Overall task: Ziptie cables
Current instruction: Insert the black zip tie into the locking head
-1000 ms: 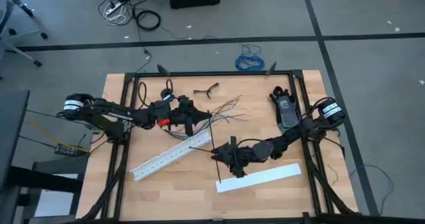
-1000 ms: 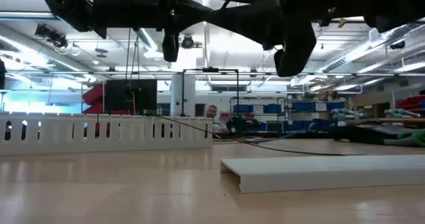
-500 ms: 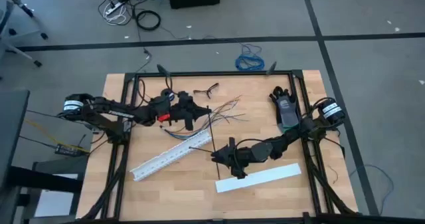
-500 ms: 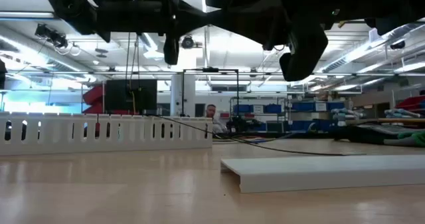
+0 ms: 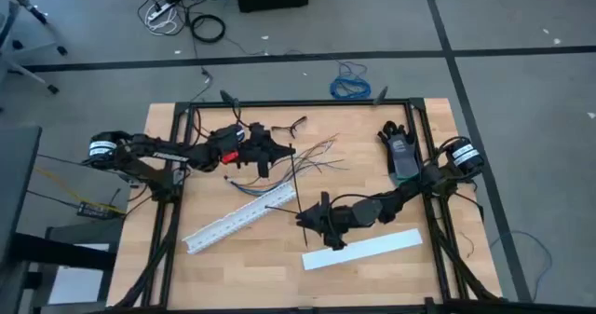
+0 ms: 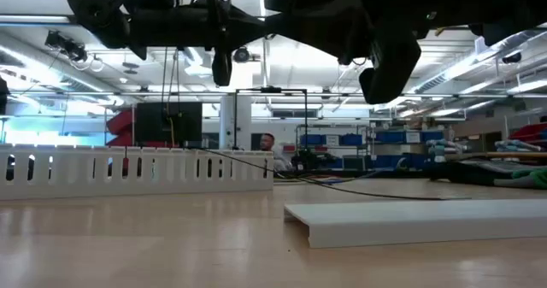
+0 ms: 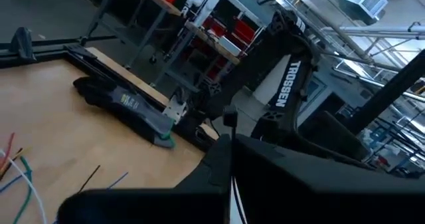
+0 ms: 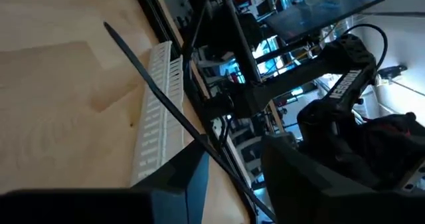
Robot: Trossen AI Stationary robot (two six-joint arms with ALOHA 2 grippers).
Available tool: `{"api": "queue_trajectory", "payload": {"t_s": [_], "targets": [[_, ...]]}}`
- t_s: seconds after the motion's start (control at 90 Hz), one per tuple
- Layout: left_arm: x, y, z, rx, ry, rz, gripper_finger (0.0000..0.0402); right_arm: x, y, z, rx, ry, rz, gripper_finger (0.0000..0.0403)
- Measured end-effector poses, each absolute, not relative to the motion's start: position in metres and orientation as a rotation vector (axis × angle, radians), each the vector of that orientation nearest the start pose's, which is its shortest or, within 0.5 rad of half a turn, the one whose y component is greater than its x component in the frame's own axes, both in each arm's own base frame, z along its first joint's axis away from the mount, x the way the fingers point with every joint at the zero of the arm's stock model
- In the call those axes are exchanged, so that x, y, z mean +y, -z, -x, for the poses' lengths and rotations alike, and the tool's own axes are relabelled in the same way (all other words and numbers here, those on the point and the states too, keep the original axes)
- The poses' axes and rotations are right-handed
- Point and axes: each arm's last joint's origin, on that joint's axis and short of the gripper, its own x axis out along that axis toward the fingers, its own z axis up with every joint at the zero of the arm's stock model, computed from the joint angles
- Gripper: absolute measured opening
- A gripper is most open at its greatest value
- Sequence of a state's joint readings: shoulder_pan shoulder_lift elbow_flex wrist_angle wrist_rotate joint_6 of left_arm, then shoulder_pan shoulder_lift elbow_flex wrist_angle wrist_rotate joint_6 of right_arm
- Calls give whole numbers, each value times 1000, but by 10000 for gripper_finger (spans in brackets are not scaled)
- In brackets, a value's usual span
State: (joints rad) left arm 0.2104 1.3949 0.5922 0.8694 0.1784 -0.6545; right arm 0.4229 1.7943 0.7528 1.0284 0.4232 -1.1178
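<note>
Inspecting progress: cables (image 5: pixel 312 154) lying loose, unbundled; my right gripper (image 5: pixel 314 219) pinching black ziptie (image 5: pixel 279 205); left gripper (image 5: pixel 276 152) hovering beside cables, grip indeterminable; tying pending.

The left gripper (image 5: pixel 279 152) is covering part of the cables (image 5: pixel 317 156) — individual wires too thin to separate. Its fingers' spacing is staying unreadable beside the white slotted strip (image 5: pixel 240 220).
</note>
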Motion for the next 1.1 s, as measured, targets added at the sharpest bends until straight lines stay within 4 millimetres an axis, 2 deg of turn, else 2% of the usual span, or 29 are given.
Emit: {"api": "queue_trajectory", "payload": {"t_s": [0.533, 0.756, 0.889, 1.022, 1.1], "targets": [[63, -235, -276, -75, -24, 607, 0, 132, -179, -322, 11, -5, 1123, 124], [62, -235, -276, -73, -18, 591, 0, 132, -179, -322, 11, -5, 1123, 107], [62, -235, -276, -73, -19, 559, 0, 132, -179, -322, 11, -5, 1111, 77], [58, -235, -277, -66, 6, 523, 0, 131, -178, -323, 14, -4, 1059, 16], [54, -235, -278, -62, 21, 489, 0, 131, -178, -323, 19, -5, 1056, 6]]}}
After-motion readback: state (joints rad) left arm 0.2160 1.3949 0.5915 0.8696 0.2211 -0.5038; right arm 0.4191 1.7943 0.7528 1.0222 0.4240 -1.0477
